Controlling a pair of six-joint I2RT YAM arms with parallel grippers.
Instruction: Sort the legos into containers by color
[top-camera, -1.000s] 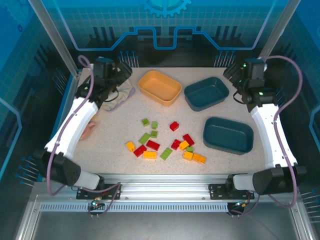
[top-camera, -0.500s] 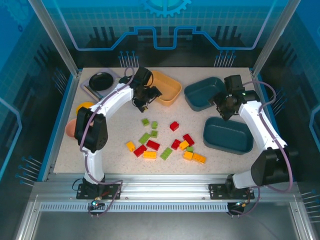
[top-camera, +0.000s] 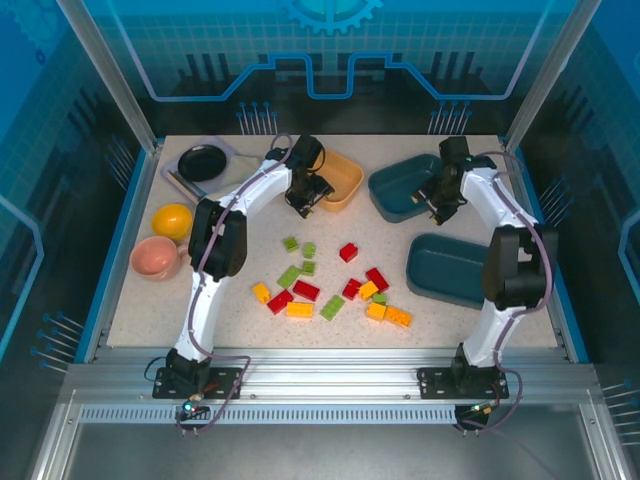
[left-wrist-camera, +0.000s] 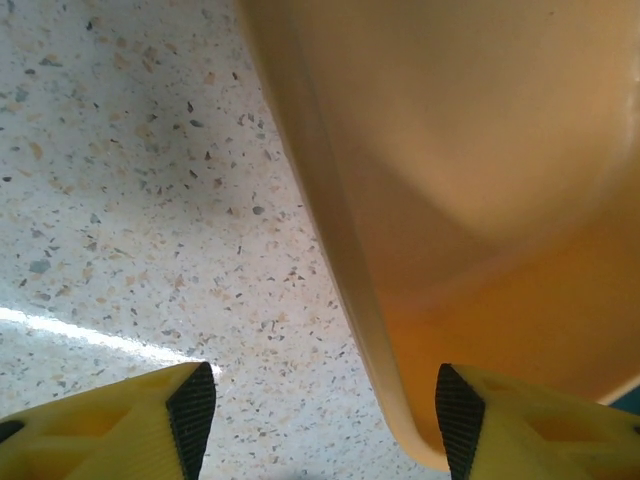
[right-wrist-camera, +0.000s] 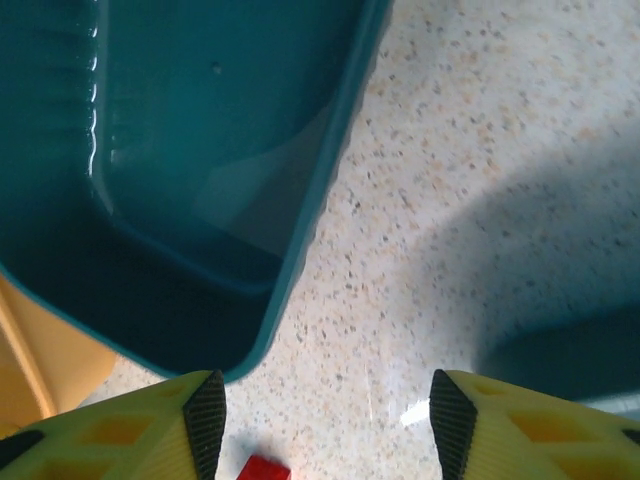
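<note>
Left claw (left-wrist-camera: 325, 410) hangs open and empty over the yellow-orange tray (top-camera: 345, 182) rim, right claw (right-wrist-camera: 320, 420) likewise at the teal tray (top-camera: 405, 195). Legos (top-camera: 306, 290) lie unsorted on the bench (top-camera: 140, 310). Descending here risks shoving a tray.

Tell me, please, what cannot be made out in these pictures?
- Top external: the left arm covers the left part of the yellow-orange rounded plastic tray.
- Top external: the right arm hides the right end of the farther dark teal plastic tray.
- Right wrist: the bottom edge cuts off the small red plastic brick.
- Left wrist: the yellow-orange tray runs off the top and right edges.
</note>
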